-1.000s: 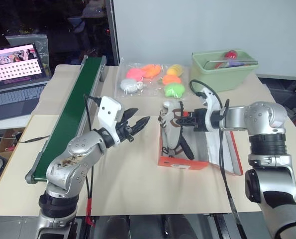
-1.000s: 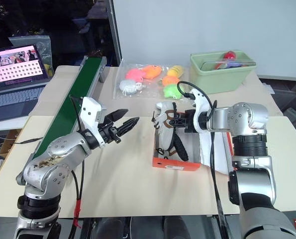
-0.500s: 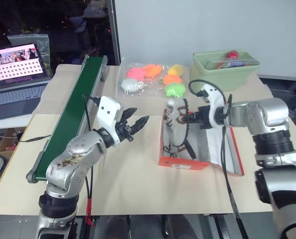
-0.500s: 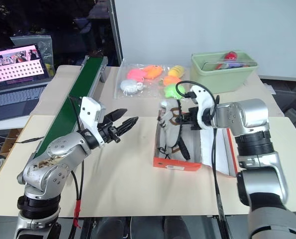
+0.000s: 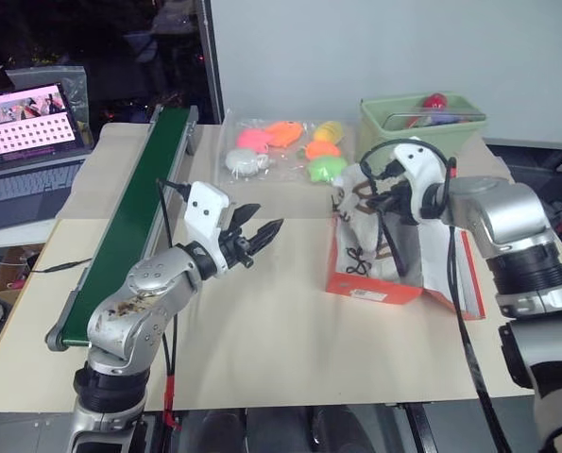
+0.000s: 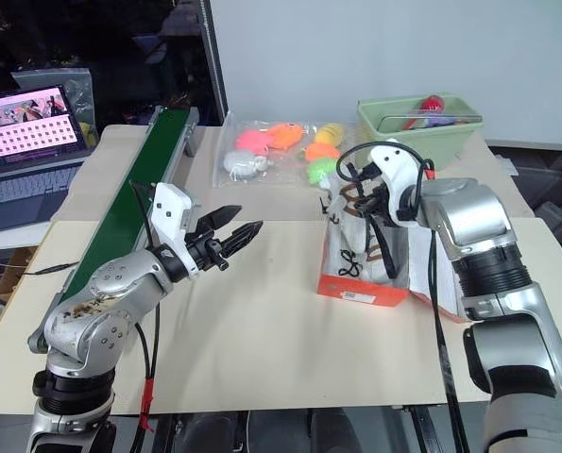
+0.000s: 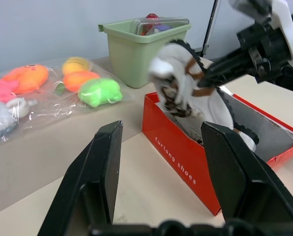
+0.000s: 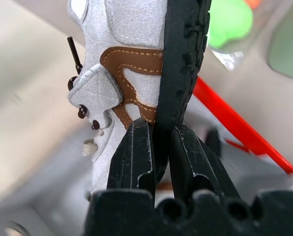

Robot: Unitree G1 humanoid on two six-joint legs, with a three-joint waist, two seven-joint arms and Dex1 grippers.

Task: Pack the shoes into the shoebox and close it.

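1 shoe (image 8: 131, 64) pinched in right jaws over shoebox (image 5: 370, 283) rim; left jaws gape, empty.

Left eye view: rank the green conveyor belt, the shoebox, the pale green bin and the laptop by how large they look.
1. Green conveyor belt.
2. Shoebox with its open lid.
3. Laptop, though cut off at the edge.
4. Pale green bin.
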